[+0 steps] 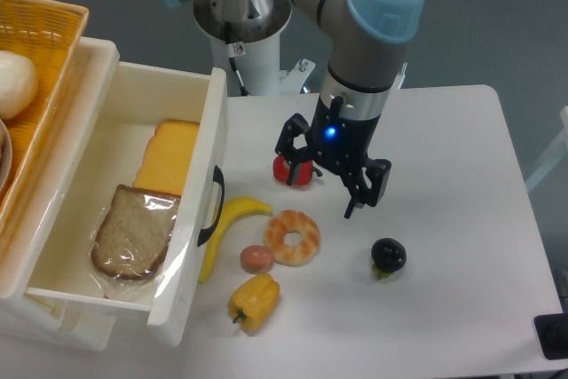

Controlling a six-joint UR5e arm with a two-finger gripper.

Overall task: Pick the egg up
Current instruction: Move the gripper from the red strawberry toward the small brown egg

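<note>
The egg is a small pinkish-brown oval lying on the white table, touching the left side of the glazed ring donut and just above the yellow pepper. My gripper hangs above the table to the upper right of the egg, well apart from it. Its black fingers are spread open with nothing between them. A red fruit sits partly behind the left finger.
A yellow banana lies left of the egg against the open white drawer, which holds bread and cheese slices. A small black fruit sits to the right. A wicker basket stands at far left.
</note>
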